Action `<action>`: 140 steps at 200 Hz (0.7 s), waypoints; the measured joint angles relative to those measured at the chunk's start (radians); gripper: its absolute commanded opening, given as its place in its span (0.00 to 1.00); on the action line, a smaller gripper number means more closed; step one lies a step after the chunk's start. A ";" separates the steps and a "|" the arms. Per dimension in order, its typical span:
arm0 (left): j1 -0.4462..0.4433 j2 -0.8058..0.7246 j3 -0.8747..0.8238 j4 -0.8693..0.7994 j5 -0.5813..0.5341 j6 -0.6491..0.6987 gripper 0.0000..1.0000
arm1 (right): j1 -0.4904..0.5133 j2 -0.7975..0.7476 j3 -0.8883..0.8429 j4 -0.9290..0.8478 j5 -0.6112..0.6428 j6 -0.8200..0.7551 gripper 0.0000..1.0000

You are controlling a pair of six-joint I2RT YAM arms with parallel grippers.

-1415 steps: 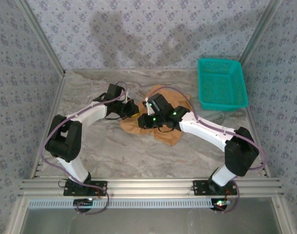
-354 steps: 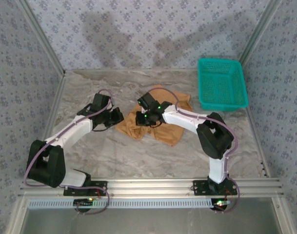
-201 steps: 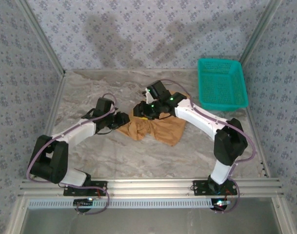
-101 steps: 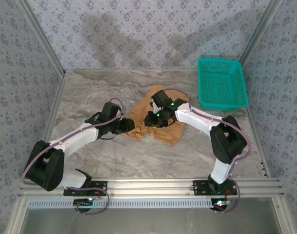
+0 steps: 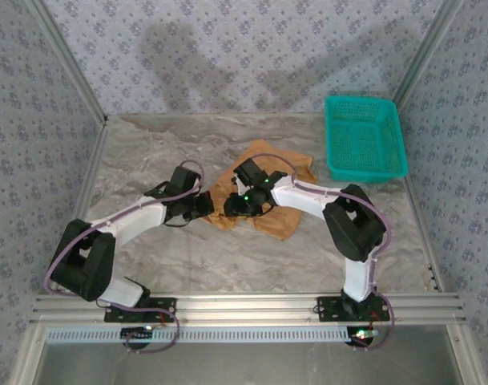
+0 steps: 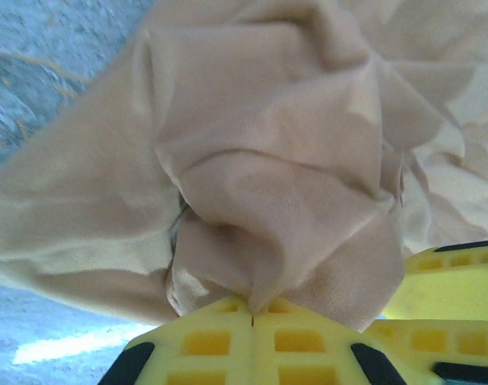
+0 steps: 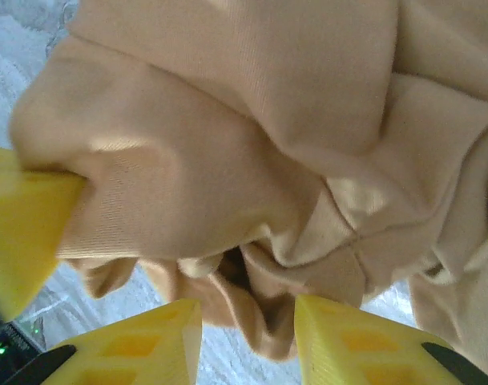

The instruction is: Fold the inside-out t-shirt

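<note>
left gripper (image 6: 252,309) pinching a fold of the bunched inside-out t-shirt (image 6: 268,136) | right gripper (image 7: 248,321) spread over folds | risk: right grabs several layers, wad won't flatten

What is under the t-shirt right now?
Marbled table shows around the crumpled t-shirt; the left tool pinches a fold, the right tool straddles another. Anything beneath the folds is covered.

The tan t-shirt (image 5: 280,215) lies crumpled, bunched into deep rumpled folds.
</note>
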 measured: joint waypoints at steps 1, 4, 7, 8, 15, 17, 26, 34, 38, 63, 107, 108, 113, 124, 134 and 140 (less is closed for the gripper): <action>0.001 0.000 0.001 0.000 -0.001 0.000 0.00 | 0.000 0.002 0.002 0.000 0.001 0.000 0.39; 0.003 0.000 0.002 0.000 -0.003 -0.001 0.00 | 0.000 0.008 0.007 0.000 0.003 0.000 0.39; 0.006 0.000 0.003 0.001 -0.004 -0.003 0.00 | 0.000 0.013 0.013 0.001 0.006 0.000 0.39; 0.006 0.000 0.003 0.001 -0.005 -0.003 0.00 | 0.000 0.016 0.017 0.002 0.008 0.000 0.39; 0.011 0.000 0.004 0.000 -0.009 -0.004 0.00 | 0.000 0.030 0.032 0.004 0.013 0.000 0.39; 0.012 0.000 0.004 -0.001 -0.010 -0.004 0.00 | 0.000 0.035 0.038 0.004 0.013 0.000 0.39; 0.014 0.000 0.004 -0.006 -0.011 -0.005 0.00 | 0.000 0.051 0.059 0.006 0.017 0.000 0.39; 0.014 -0.001 0.004 -0.011 -0.011 -0.006 0.00 | 0.000 0.063 0.076 0.008 0.019 0.000 0.39; 0.014 -0.001 0.004 -0.012 -0.011 -0.006 0.00 | 0.000 0.067 0.085 0.009 0.019 0.001 0.39; 0.014 -0.001 0.004 -0.014 -0.010 -0.006 0.00 | 0.001 0.077 0.122 0.013 0.019 0.003 0.43; 0.027 -0.001 0.004 -0.013 -0.005 -0.011 0.00 | 0.011 0.104 0.158 0.029 0.011 0.021 0.44; 0.028 -0.001 0.004 -0.013 -0.005 -0.011 0.00 | 0.011 0.106 0.158 0.030 0.011 0.023 0.44; 0.031 -0.001 0.004 -0.013 -0.002 -0.012 0.00 | 0.013 0.111 0.158 0.032 0.008 0.027 0.44; 0.036 -0.002 0.004 -0.013 0.003 -0.014 0.00 | 0.016 0.122 0.158 0.039 0.007 0.038 0.42; 0.045 -0.002 0.004 -0.012 0.013 -0.016 0.00 | 0.018 0.127 0.157 0.044 0.005 0.051 0.35; 0.050 -0.003 0.002 -0.007 0.020 -0.021 0.00 | 0.018 0.129 0.157 0.049 0.002 0.064 0.27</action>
